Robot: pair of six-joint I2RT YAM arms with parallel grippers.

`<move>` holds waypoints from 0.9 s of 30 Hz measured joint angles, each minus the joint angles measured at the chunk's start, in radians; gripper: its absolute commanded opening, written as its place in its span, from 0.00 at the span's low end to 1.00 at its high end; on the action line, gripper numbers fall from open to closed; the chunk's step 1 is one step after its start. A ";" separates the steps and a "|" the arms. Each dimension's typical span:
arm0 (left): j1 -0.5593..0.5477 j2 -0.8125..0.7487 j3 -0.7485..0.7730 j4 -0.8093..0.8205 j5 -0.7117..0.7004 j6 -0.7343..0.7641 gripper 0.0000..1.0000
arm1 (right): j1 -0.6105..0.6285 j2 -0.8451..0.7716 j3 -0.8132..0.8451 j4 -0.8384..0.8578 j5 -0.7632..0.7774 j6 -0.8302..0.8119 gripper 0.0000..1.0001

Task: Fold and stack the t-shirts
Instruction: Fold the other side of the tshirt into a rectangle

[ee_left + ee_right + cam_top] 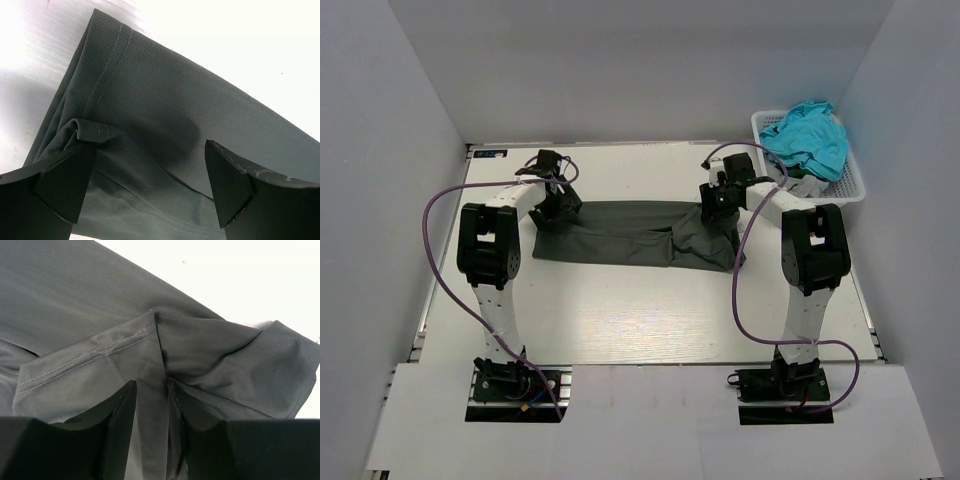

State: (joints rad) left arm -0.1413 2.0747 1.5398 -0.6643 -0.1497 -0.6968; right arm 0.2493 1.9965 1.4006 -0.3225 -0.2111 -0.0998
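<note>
Across the table point(640, 320), the grey tee point(620, 240) runs left-right: right tool point(151, 387) is closing on a fold at its right end; left tool point(149, 152) hangs spread over its left end.

Overhead view high and far, wrist views close — seemingly angled down — all sharing charcoal t-shirt point(620, 238)

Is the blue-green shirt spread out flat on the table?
No, the turquoise t-shirt sits bunched up inside the white basket, not spread out flat.
</note>
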 measured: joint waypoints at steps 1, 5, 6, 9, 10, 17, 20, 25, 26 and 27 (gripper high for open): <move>0.000 0.001 0.000 -0.002 -0.002 0.000 1.00 | 0.000 0.000 -0.002 0.005 -0.003 -0.002 0.34; 0.000 0.002 0.000 -0.004 -0.008 0.001 1.00 | 0.000 0.000 -0.011 0.015 -0.012 -0.010 0.09; 0.000 0.002 0.000 -0.005 -0.010 0.001 1.00 | 0.000 0.000 -0.014 0.020 -0.016 -0.008 0.09; 0.001 0.002 0.000 -0.006 -0.011 0.001 1.00 | 0.000 0.000 -0.025 0.034 -0.016 -0.009 0.00; 0.001 0.003 0.000 -0.007 -0.012 0.001 1.00 | 0.000 0.000 -0.027 0.035 -0.011 -0.006 0.00; 0.002 0.003 0.000 -0.010 -0.023 0.001 1.00 | -0.001 -0.003 -0.043 0.062 0.056 0.036 0.00; 0.004 0.003 -0.002 -0.009 -0.024 0.001 1.00 | -0.006 -0.017 -0.061 0.070 0.083 0.066 0.00; 0.005 0.003 -0.004 -0.008 -0.029 0.001 1.00 | -0.017 -0.025 -0.058 0.067 0.143 0.112 0.00; 0.005 0.003 -0.004 -0.008 -0.030 0.001 1.00 | -0.020 -0.025 -0.057 0.063 0.153 0.120 0.00; 0.005 0.003 -0.004 -0.008 -0.030 0.001 1.00 | -0.021 -0.025 -0.056 0.059 0.162 0.124 0.00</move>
State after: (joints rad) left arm -0.1364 2.0773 1.5356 -0.6724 -0.1795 -0.6956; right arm 0.2279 1.9717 1.3445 -0.2638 -0.0494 0.0246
